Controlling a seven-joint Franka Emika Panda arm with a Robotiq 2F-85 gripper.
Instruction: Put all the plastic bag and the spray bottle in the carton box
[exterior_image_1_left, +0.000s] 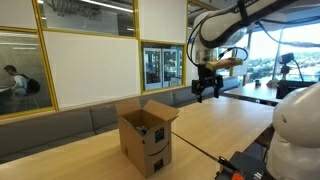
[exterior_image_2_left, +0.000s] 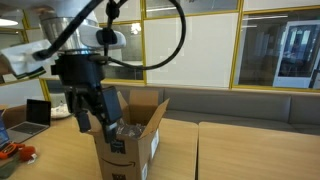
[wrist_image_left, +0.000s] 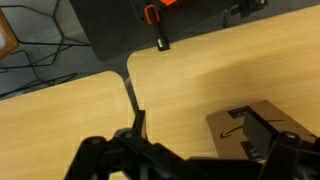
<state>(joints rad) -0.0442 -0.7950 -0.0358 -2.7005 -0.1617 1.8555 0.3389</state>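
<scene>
- In an exterior view the pincer (exterior_image_1_left: 207, 90) hangs spread and empty in the air, clear of the carton box (exterior_image_1_left: 148, 140) standing on the pale wooden bench (exterior_image_1_left: 220, 125).
- Only an exterior view looks inside the box: something shiny and crinkled, seemingly the plastic bag (exterior_image_2_left: 125, 131).
- The wrist view shows a brown side panel and a dark curved logo (wrist_image_left: 233, 123).

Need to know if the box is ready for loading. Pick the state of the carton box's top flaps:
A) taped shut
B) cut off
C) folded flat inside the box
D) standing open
D: in both exterior views the carton box has its top flaps raised and spread apart, leaving the mouth open.
</scene>
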